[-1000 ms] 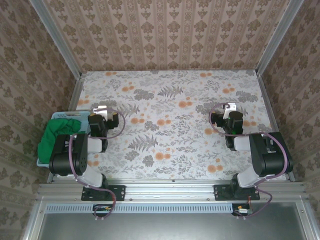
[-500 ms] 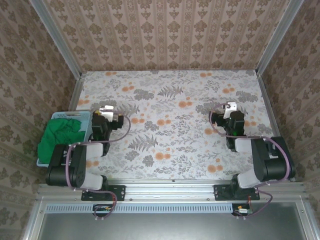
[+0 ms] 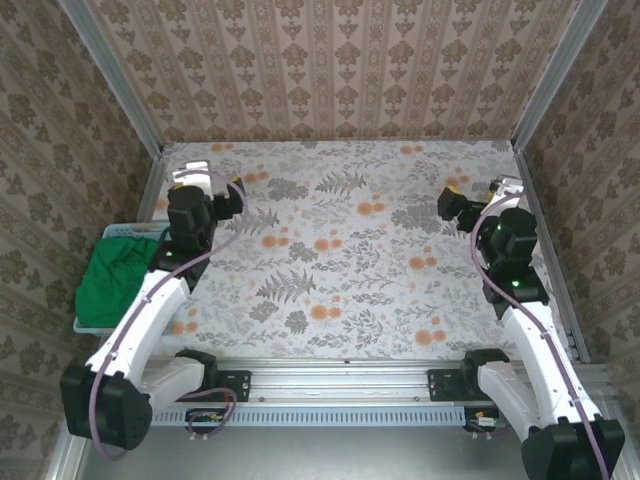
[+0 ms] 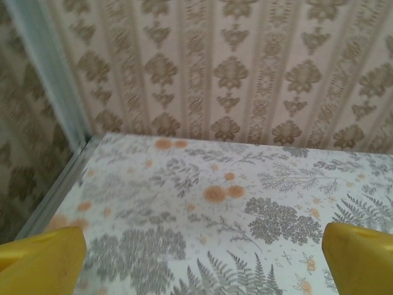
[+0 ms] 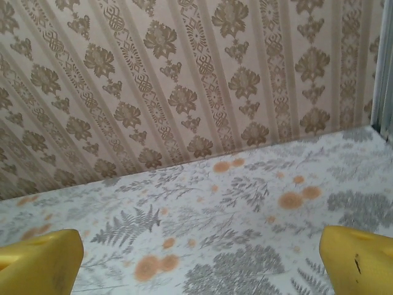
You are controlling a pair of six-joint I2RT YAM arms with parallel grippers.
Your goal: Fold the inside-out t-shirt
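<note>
There's the green t-shirt (image 3: 112, 280), bunched in a heap inside the light-blue basket (image 3: 135, 231) and spilling over the basket's outer rim. No claw is touching it.

The left gripper (image 3: 210, 180) hangs just past the basket's far end, above the flowered table (image 3: 340, 240), with its arm stretched alongside the basket. Its claw is spread wide and holds nothing. From the left wrist, that gripper (image 4: 199, 264) shows its yellow fingertips (image 4: 40, 261) at opposite corners, with bare tabletop and patterned wall between them.

The right gripper (image 3: 480, 188) is well away from the basket, across the whole width of the table by the opposite rail. It is released too and grips nothing. In the right wrist view, this gripper (image 5: 199, 261) has its yellow fingertips (image 5: 359, 258) far apart, with printed ferns and orange blossoms between them.
</note>
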